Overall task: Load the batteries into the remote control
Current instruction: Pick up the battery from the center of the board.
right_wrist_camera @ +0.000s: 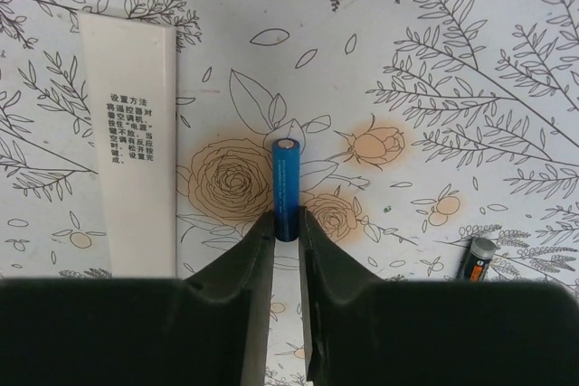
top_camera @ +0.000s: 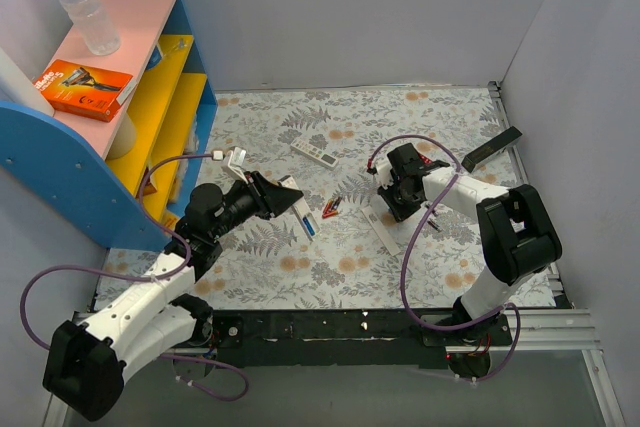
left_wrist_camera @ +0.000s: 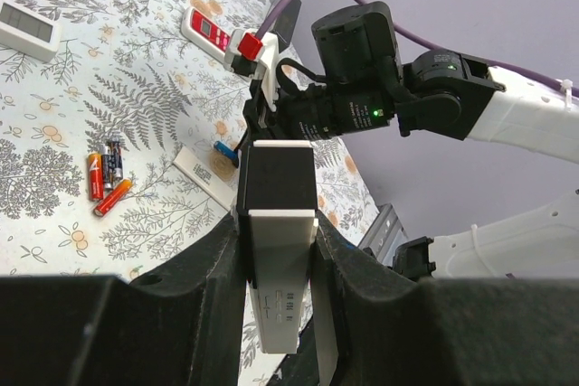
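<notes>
My left gripper (top_camera: 283, 197) (left_wrist_camera: 276, 214) is shut on the long white remote control (left_wrist_camera: 276, 259), dark at its far end, and holds it above the table (top_camera: 303, 209). A small blue piece (top_camera: 308, 225) shows at the remote's tip; I cannot tell whether it sits in the remote. My right gripper (right_wrist_camera: 287, 219) (top_camera: 395, 202) is shut on the lower end of a slim blue battery (right_wrist_camera: 287, 178), which points away from the fingers just over the floral cloth. The white back cover (right_wrist_camera: 131, 142) (top_camera: 385, 232) lies flat just left of that battery.
Red-orange and dark batteries (top_camera: 332, 207) (left_wrist_camera: 104, 183) lie mid-table. A dark battery (right_wrist_camera: 475, 258) lies right of my right gripper. A shorter white remote (top_camera: 315, 154) and a red remote (left_wrist_camera: 208, 29) lie further back. A black bar (top_camera: 490, 150) and a shelf (top_camera: 150, 97) flank the table.
</notes>
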Tool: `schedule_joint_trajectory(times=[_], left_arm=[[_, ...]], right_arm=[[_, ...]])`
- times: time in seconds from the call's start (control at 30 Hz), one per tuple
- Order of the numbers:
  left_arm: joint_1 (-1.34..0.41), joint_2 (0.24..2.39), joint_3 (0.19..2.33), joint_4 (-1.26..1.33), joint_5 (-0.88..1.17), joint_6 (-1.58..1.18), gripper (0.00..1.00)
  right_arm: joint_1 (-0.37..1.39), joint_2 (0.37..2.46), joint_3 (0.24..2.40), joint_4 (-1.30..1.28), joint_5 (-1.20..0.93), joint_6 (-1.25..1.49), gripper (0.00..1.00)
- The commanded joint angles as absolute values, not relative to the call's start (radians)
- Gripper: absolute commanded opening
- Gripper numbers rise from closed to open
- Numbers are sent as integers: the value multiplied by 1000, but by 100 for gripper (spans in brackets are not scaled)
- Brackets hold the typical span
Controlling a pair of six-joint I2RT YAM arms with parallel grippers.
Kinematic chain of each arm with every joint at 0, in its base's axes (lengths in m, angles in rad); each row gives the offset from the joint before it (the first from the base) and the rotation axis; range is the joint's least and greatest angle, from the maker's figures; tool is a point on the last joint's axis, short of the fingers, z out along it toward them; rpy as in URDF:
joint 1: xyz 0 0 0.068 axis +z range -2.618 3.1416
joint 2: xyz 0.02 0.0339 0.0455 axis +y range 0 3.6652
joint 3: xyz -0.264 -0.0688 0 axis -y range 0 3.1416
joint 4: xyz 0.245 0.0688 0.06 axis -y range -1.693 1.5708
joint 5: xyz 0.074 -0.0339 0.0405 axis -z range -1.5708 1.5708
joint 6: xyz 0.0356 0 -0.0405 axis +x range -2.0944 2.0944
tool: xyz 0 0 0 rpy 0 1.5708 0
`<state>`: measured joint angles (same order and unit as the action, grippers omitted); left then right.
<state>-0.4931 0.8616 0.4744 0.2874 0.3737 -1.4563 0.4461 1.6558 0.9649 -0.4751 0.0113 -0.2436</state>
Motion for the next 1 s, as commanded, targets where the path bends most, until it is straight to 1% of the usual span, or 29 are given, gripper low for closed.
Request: schedule_joint_trajectory(times=[0.0,0.03,0.07,0.1,0.13,0.2,0.23,0.37,0.5,0.6,0.7,0.97], left_arm=[[-495,871,492,354,377,-1471,0],[-495,874,485,373,376,-1480,0],[-494,883,482,386,376,-1486,0],[-495,888,480,397,376,-1493,0],[-495,890,474,426,376,-1499,0],[-495,896,451,460,371,-1520,0],[-495,896,442,498,362,-1529,0],[-495,914,391,621,334,-1581,0],[-495,986,367,727,331,-1627,0],[-495,1034,361,848,333,-1664,0],[-495,1106,362,928,333,-1693,0],[-502,1249,399,1051,331,-1718,0]], right_arm=[[442,1684,936,-520,9,-252,19],[442,1678,937,-523,8,-249,9],[442,1671,940,-525,15,-247,5],[442,1652,946,-529,14,-247,2],[442,1641,950,-540,12,-244,1],[442,1599,971,-554,9,-223,1],[443,1582,980,-560,-36,-210,1],[456,1500,1038,-621,-90,-146,1],[517,1389,1132,-669,-143,-69,1],[569,1329,1183,-695,-233,-29,1],[648,1281,1242,-701,-232,30,1],[770,1298,1403,-845,-206,189,1]])
